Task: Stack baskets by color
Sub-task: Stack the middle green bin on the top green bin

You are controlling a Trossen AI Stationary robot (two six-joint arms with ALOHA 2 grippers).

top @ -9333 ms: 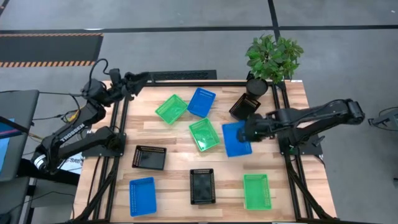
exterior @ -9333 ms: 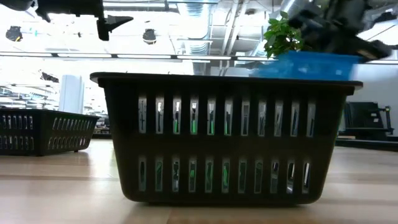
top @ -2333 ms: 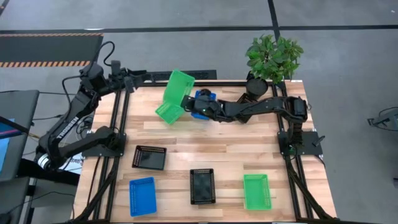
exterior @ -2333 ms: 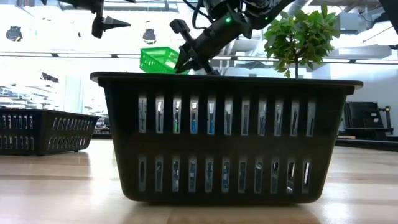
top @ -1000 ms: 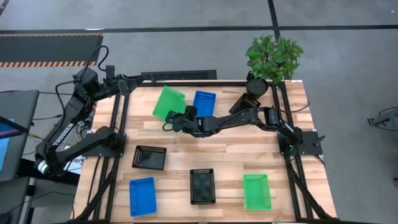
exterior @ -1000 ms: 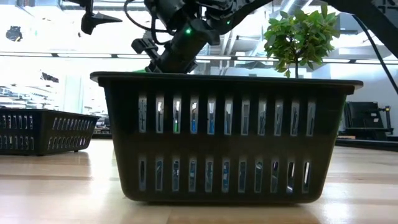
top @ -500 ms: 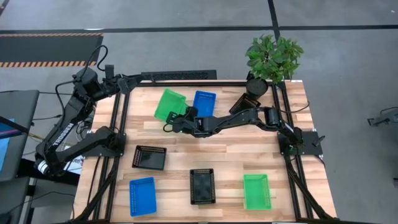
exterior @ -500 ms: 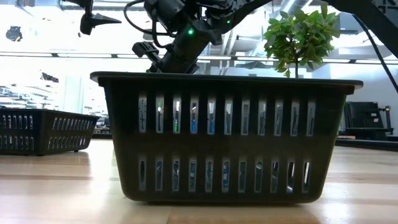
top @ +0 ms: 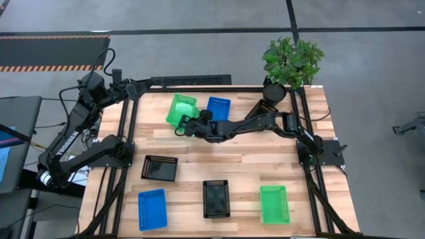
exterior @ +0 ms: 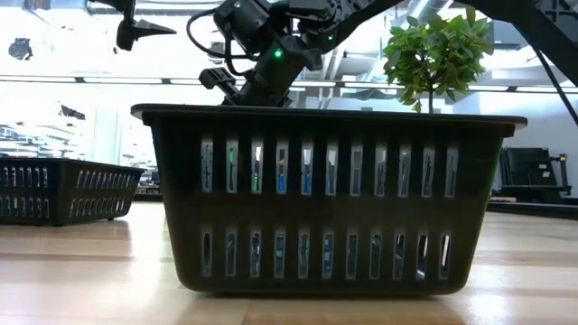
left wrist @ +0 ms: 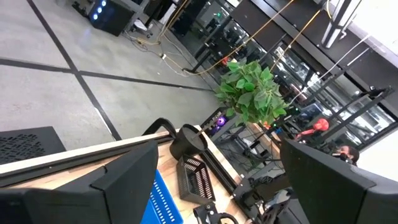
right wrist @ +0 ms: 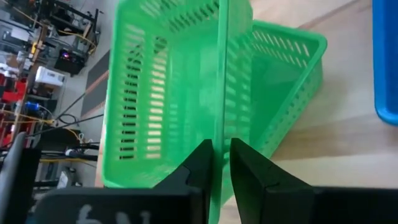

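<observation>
My right gripper [top: 186, 121] reaches across the table to two green baskets [top: 182, 107] at the far left, and it is shut on the upper one [right wrist: 168, 93]. That basket sits tilted in the lower green basket [right wrist: 286, 74]. Blue baskets [top: 218, 107] lie just to their right. One blue [top: 152, 209], one green [top: 274, 204] and two black baskets [top: 159, 168] [top: 216, 198] lie along the near half. Another black basket [top: 255, 111] lies partly under my right arm. My left gripper [top: 136, 84] hovers open above the far left corner. My right gripper pinches one side wall of the upper green basket at its rim [right wrist: 221, 134], with one finger on each face of the wall. The fingers [right wrist: 200, 163] come slanting down from the table's right. The basket rests tilted inside the lower green basket.
A potted plant [top: 292, 61] stands at the far right corner. In the low view the near black basket [exterior: 325, 208] fills the front and hides the table behind it. Bare wood lies in the middle between the far and near rows.
The held green basket has sunk and tipped flatter into the lower green basket. Its edge no longer shows above the black basket's rim in the low view. My right gripper stays at that basket.
</observation>
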